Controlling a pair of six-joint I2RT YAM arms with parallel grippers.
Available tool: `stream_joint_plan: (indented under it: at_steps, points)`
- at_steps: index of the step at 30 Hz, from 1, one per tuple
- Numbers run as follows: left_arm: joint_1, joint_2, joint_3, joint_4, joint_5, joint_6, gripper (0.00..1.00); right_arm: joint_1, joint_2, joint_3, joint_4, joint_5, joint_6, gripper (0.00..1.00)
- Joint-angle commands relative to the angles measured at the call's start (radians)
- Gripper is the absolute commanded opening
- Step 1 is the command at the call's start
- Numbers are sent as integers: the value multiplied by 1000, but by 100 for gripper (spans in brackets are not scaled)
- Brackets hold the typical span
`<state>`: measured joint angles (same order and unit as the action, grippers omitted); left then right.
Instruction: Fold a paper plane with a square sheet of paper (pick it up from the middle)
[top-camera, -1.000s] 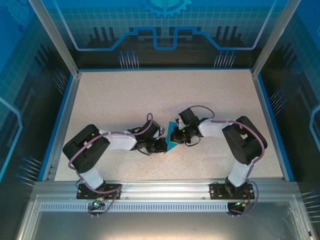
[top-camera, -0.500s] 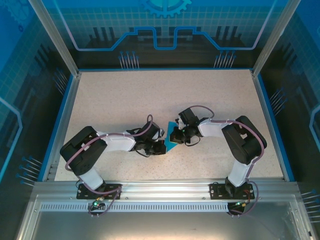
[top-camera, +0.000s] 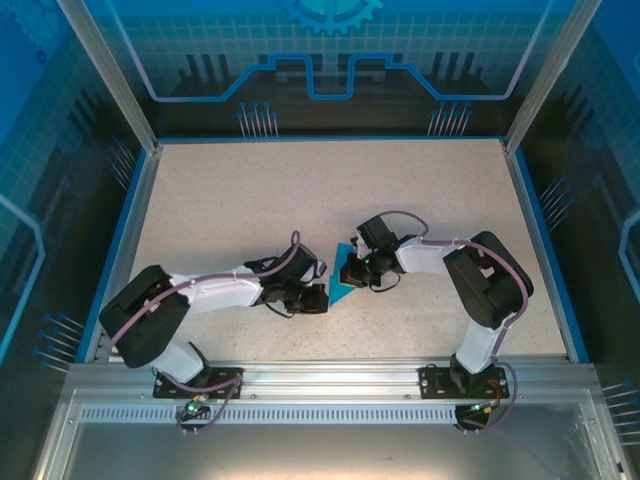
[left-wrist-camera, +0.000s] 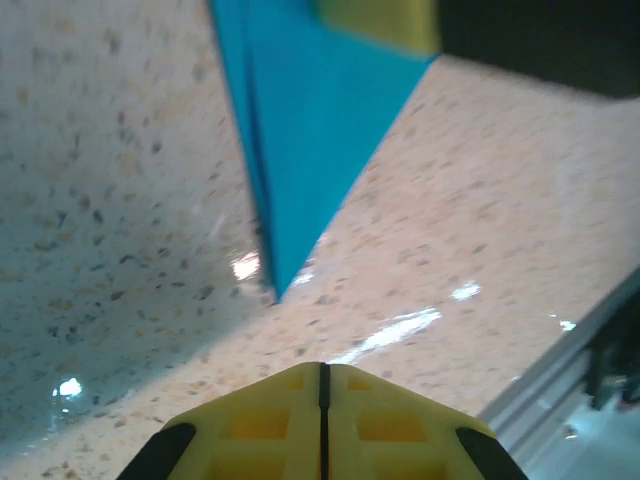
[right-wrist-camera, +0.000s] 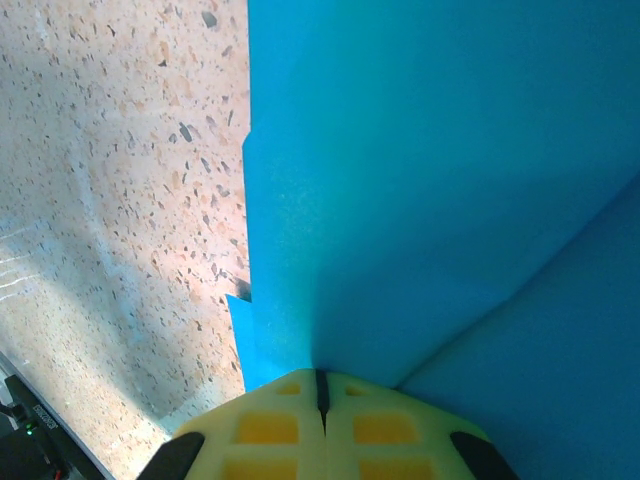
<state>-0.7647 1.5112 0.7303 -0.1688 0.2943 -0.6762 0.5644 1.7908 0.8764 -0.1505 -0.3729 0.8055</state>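
The teal-blue paper plane (top-camera: 341, 289) is a folded, pointed dart lying between the two grippers near the table's middle front. My right gripper (top-camera: 353, 272) is shut and presses down on top of it; in the right wrist view the paper plane (right-wrist-camera: 420, 170) lies flat under the tips of the closed right gripper (right-wrist-camera: 320, 380). My left gripper (top-camera: 318, 297) is shut with nothing in it. It sits a short way off the dart's tip, and the paper plane (left-wrist-camera: 310, 120) points down towards the left gripper (left-wrist-camera: 322, 372). The flat square sheet is out of view.
The speckled beige table (top-camera: 250, 200) has a blue rim (top-camera: 125, 250) on both sides. An aluminium rail (top-camera: 330, 372) runs along the near edge. A yellow finger of the right gripper (left-wrist-camera: 385, 22) shows above the paper in the left wrist view.
The left arm has drawn back and lifted towards the near left. Its shut gripper has slid slightly away from the paper. The right gripper has kept pressing on the paper and stayed in place.
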Motion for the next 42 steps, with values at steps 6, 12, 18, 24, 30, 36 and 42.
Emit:
stream_joint_plan:
  at_steps: [6, 12, 18, 24, 30, 36, 42]
  points:
    - [22, 49, 61, 122, -53, -67, 7, 12, 101, -44, -87, 160, 18, 3]
    - [24, 147, 79, 173, -51, -82, 6, 11, 98, -44, -64, 141, 23, 3]
    - [25, 199, 69, 171, -74, -81, 5, 9, 79, -44, -37, 117, 5, 3]
    - [26, 223, 46, 140, -94, -74, 3, -3, 22, -41, -6, 93, -42, 6]
    - [25, 218, 24, 130, -91, -64, 1, -11, -76, -26, 10, 66, -84, 12]
    - [27, 220, 24, 128, -88, -61, 0, 16, -43, -3, -3, 59, -95, 7]
    - [26, 212, 21, 109, -87, -57, 0, 11, 20, -2, 0, 66, -107, 6]
